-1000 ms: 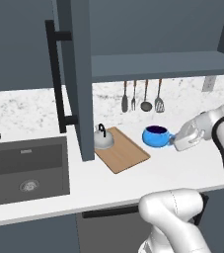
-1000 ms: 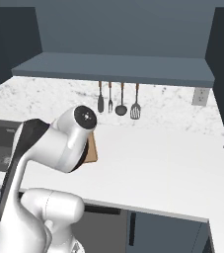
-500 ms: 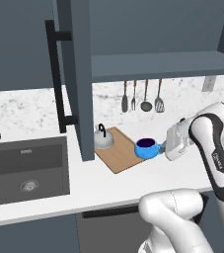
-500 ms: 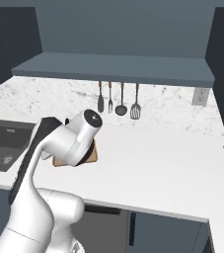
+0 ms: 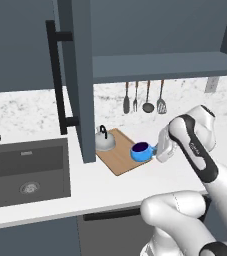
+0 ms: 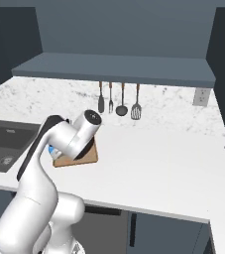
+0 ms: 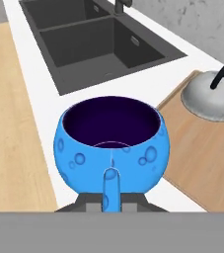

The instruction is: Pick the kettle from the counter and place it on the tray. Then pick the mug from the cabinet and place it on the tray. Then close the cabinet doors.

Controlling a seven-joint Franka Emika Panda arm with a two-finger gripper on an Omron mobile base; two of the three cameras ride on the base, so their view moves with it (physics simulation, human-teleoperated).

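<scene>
Place: a rendered home kitchen.
Worktop: white counter [image 5: 45,200] with a speckled stone backsplash [image 6: 173,111].
Sink: dark basin [image 5: 27,167] sunk into the counter's left end.
Storage: slate-blue wall cabinet [image 6: 114,69], door [image 5: 77,75] open.
Utensils: utensils [image 5: 142,97] hanging along the backsplash.
Cookware: kettle [image 5: 105,141] on wooden tray [image 5: 120,157].

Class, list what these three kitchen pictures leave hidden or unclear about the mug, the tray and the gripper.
- Mug: the hand view cannot show whether it rests on the tray or hangs above it; in the right base view the arm hides most of it.
- Gripper: its fingertips show near the hand view's bottom edge; it is shut on the mug's handle.
- Tray: in the right base view the arm covers most of it; the kettle is hidden there too.
</scene>
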